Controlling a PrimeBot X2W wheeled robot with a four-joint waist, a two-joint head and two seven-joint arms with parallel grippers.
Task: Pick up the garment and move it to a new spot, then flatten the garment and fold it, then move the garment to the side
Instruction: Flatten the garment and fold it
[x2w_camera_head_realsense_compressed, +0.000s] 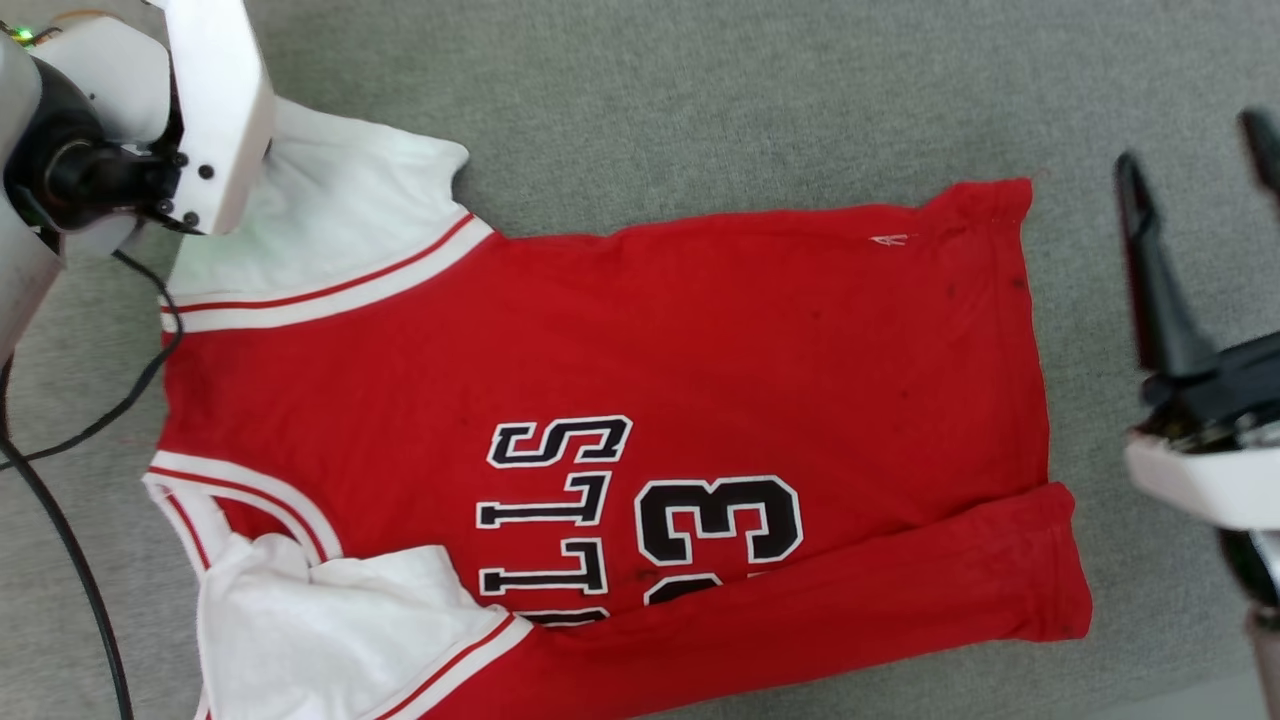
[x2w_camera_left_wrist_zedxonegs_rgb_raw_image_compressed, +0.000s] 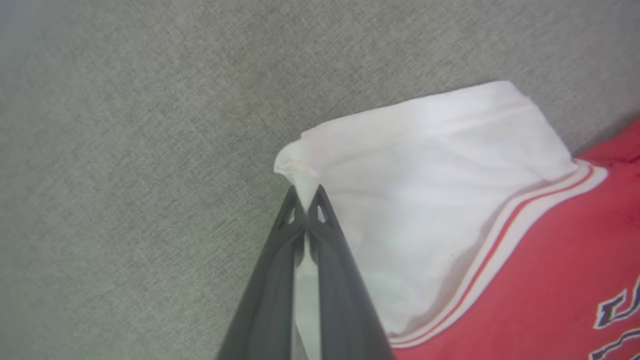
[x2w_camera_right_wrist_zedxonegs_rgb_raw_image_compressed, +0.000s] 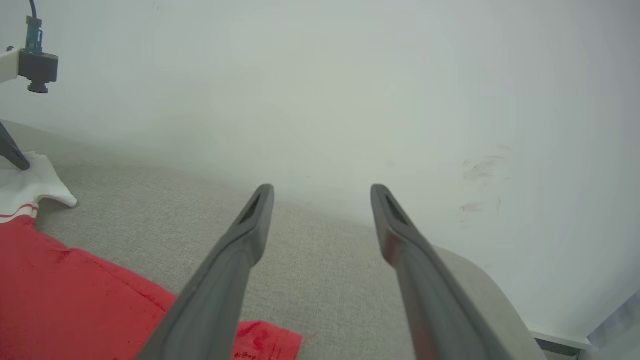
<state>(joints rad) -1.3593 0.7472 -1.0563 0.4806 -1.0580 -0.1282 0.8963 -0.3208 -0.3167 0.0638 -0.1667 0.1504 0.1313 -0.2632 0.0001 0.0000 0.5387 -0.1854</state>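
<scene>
Left gripper (x2w_camera_left_wrist_zedxonegs_rgb_raw_image_compressed: 305, 200): jaws pressed together on a corner of the white sleeve (x2w_camera_left_wrist_zedxonegs_rgb_raw_image_compressed: 425, 200), with a pinch of cloth puckered above the tips.

Right gripper (x2w_camera_right_wrist_zedxonegs_rgb_raw_image_compressed: 322, 192): jaws wide apart, nothing between them, hanging over the table near the hem and clear of it.

Garment (x2w_camera_head_realsense_compressed: 700, 340): red jersey, spread front-up across the middle of the table, collar toward the robot's left, hem toward its right. Near long edge folded over part of the lettering, near sleeve tucked inward. Judged light, soft, limp and not fragile, likely to sag and trail if lifted by one point. Best taken at sleeve corners, shoulders or hem corners, where seams double the cloth.

Table (x2w_camera_head_realsense_compressed: 700, 90): grey woven covering, seemingly somewhat grippy.

Black cable (x2w_camera_head_realsense_compressed: 60, 520): at the left edge.

Pale wall (x2w_camera_right_wrist_zedxonegs_rgb_raw_image_compressed: 350, 75): close behind.
</scene>
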